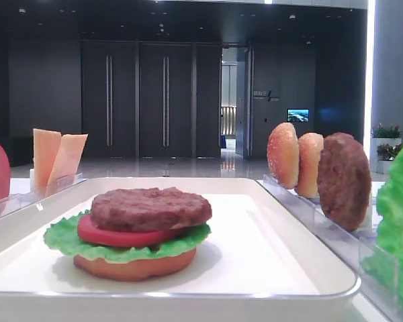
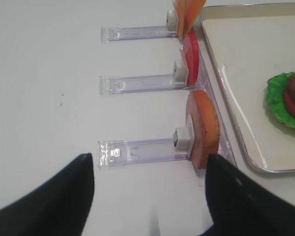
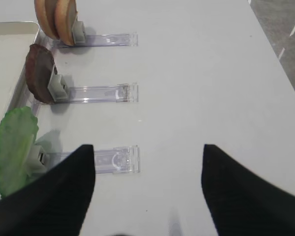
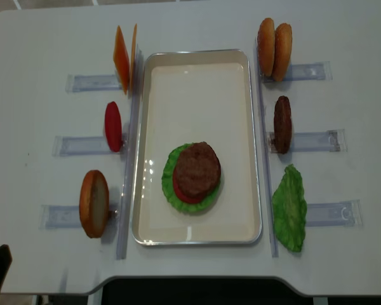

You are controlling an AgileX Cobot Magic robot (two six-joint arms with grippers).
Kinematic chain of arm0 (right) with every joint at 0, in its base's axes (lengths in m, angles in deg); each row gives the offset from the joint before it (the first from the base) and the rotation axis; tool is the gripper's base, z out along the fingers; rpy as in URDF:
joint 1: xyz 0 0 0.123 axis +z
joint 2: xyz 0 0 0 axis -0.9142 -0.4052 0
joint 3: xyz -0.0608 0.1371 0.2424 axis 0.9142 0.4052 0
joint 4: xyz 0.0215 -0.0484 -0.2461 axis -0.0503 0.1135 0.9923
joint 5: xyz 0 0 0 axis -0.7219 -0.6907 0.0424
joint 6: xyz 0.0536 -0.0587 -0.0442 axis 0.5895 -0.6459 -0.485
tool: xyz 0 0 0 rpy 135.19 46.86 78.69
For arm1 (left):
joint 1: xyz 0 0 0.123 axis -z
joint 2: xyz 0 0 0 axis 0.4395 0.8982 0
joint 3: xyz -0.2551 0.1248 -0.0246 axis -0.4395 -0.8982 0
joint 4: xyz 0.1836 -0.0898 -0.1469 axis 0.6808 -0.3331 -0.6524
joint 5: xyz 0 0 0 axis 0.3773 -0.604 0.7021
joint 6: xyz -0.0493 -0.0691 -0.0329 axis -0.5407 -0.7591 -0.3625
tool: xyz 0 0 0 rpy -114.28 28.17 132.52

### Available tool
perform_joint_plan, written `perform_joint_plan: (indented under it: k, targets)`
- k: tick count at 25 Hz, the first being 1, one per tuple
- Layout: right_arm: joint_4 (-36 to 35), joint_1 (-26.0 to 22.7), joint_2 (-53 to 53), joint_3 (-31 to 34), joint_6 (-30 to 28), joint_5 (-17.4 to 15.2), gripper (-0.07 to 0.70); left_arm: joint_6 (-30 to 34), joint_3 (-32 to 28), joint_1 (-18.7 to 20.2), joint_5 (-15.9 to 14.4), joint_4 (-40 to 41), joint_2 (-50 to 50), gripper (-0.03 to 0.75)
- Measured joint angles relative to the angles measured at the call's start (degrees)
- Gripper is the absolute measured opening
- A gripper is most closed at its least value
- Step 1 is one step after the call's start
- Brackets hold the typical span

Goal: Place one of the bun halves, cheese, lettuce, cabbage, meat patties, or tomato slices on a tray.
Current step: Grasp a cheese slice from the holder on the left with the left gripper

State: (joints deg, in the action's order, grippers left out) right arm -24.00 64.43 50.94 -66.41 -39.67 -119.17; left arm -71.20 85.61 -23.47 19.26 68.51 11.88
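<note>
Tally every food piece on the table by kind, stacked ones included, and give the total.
Bun halves: 4
Patties: 2
Tomato slices: 2
Lettuce: 2
Cheese: 2
Total: 12

A demonstration table (image 4: 197, 25) set up in a large, dark-walled lobby or exhibition hall: tall double doors (image 1: 138, 100), a polished floor (image 1: 188, 164), a small wall screen (image 1: 297, 115) and potted plants (image 1: 387, 134) stand behind the display.
</note>
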Motion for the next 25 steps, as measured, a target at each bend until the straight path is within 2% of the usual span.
perform_joint_plan:
  k: [21, 25]
  targets:
    - [0.0, 0.0, 0.0, 0.0, 0.0, 0.0, 0.445, 0.0, 0.07, 0.0, 0.0, -0.96, 0.0, 0.534]
    - [0.0, 0.0, 0.0, 0.0, 0.0, 0.0, 0.442, 0.0, 2.92, 0.0, -0.52, -1.0, 1.73, 0.534]
